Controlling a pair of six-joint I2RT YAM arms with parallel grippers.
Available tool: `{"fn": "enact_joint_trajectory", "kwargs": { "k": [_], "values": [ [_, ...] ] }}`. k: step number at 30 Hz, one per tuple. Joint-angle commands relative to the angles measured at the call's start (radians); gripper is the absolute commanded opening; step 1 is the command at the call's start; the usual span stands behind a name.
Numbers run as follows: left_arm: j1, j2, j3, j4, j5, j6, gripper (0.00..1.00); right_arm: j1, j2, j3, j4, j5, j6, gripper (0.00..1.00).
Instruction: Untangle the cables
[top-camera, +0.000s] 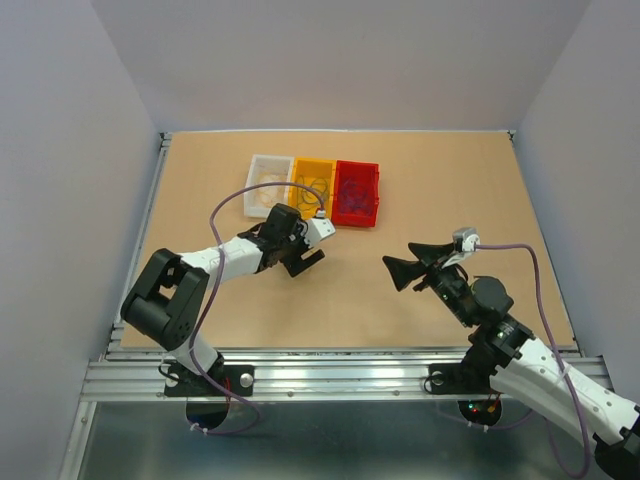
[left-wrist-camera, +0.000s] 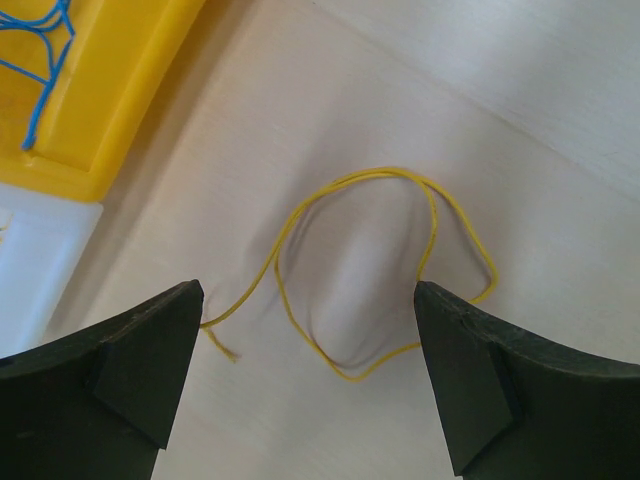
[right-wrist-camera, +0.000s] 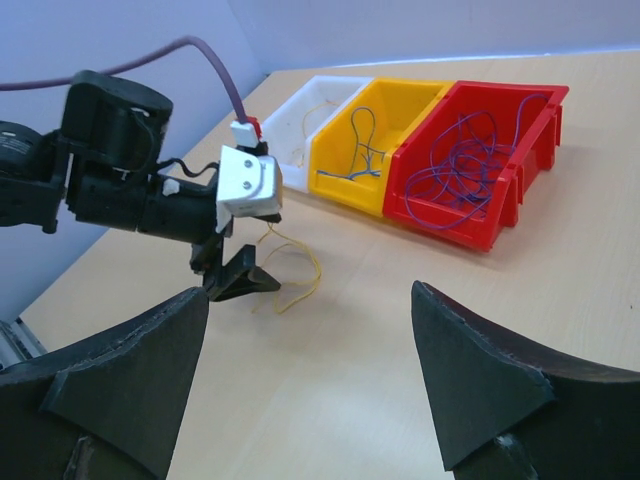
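A thin yellow cable (left-wrist-camera: 380, 172) lies in a loose loop on the tabletop, also seen in the right wrist view (right-wrist-camera: 316, 271). My left gripper (left-wrist-camera: 310, 330) is open and hovers just above it, with the loop between the jaws and nothing gripped. In the top view the left gripper (top-camera: 305, 262) hides this cable. My right gripper (right-wrist-camera: 310, 295) is open and empty, to the right of the left gripper (right-wrist-camera: 240, 280) and pointing at it; it also shows in the top view (top-camera: 405, 270). Purple cables (right-wrist-camera: 465, 165) fill the red bin, blue-purple ones (right-wrist-camera: 362, 150) the yellow bin, a pale one (right-wrist-camera: 318, 108) the white bin.
Three bins stand in a row at the back: white bin (top-camera: 270, 158), yellow bin (top-camera: 313, 160), red bin (top-camera: 357, 164). The yellow bin's wall (left-wrist-camera: 110, 90) and the white bin's wall (left-wrist-camera: 30, 260) are close to the left gripper's left side. Walls enclose the table.
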Motion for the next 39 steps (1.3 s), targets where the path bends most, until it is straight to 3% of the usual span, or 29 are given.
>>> {"fn": "enact_joint_trajectory", "kwargs": {
  "k": [1,4,8,11,12,14,15,19,28,33,39],
  "values": [
    [-0.002,0.035,0.051,-0.024,0.033,0.022,0.99,-0.002,-0.021,0.015,0.037,-0.005,-0.018,0.87],
    [-0.002,0.067,0.063,-0.044,0.049,0.024,0.98,-0.002,-0.031,0.014,0.035,-0.008,-0.018,0.87],
    [-0.002,0.101,0.091,-0.088,0.091,0.036,0.86,-0.002,-0.034,0.012,0.033,-0.007,-0.018,0.87],
    [-0.001,0.139,0.108,-0.116,0.102,0.039,0.69,-0.002,-0.038,0.012,0.033,-0.007,-0.018,0.87],
    [-0.002,0.14,0.112,-0.125,0.107,0.042,0.55,-0.002,-0.04,0.011,0.032,-0.008,-0.018,0.87],
    [-0.002,0.141,0.114,-0.131,0.113,0.044,0.4,-0.002,-0.041,0.009,0.032,-0.007,-0.016,0.87],
    [-0.001,0.14,0.115,-0.133,0.115,0.044,0.25,-0.002,-0.043,0.009,0.032,-0.007,-0.016,0.87],
    [0.001,0.124,0.117,-0.144,0.134,0.042,0.0,-0.001,-0.048,0.007,0.032,-0.007,-0.016,0.87],
    [0.039,0.009,0.158,-0.193,0.194,0.007,0.0,-0.002,-0.048,0.009,0.033,-0.004,-0.016,0.87],
    [0.154,-0.064,0.252,-0.219,0.222,-0.035,0.0,-0.002,-0.035,0.012,0.033,-0.002,-0.015,0.87],
    [0.24,-0.048,0.416,-0.285,0.118,-0.045,0.0,-0.002,-0.017,0.017,0.04,-0.002,-0.013,0.87]
  ]
}}
